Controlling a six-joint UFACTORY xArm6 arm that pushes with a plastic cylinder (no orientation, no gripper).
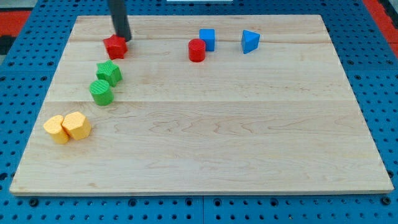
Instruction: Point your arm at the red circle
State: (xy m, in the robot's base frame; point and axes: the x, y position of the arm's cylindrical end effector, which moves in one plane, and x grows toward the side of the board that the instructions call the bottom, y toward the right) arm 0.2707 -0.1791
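Note:
The red circle [197, 50] stands near the view's top centre, touching a blue cube [207, 39] on its upper right. My tip [124, 38] is far to its left, at the view's top left, right behind a red star-shaped block [115, 46] and touching or almost touching it. The dark rod rises from the tip out of the view's top edge.
A blue triangular block [250, 41] lies right of the blue cube. A green star-like block [109, 73] and a green circle [101, 93] sit below the red star. Two yellow blocks [57, 129] [77, 125] touch at the left. The wooden board [205, 149] lies on blue pegboard.

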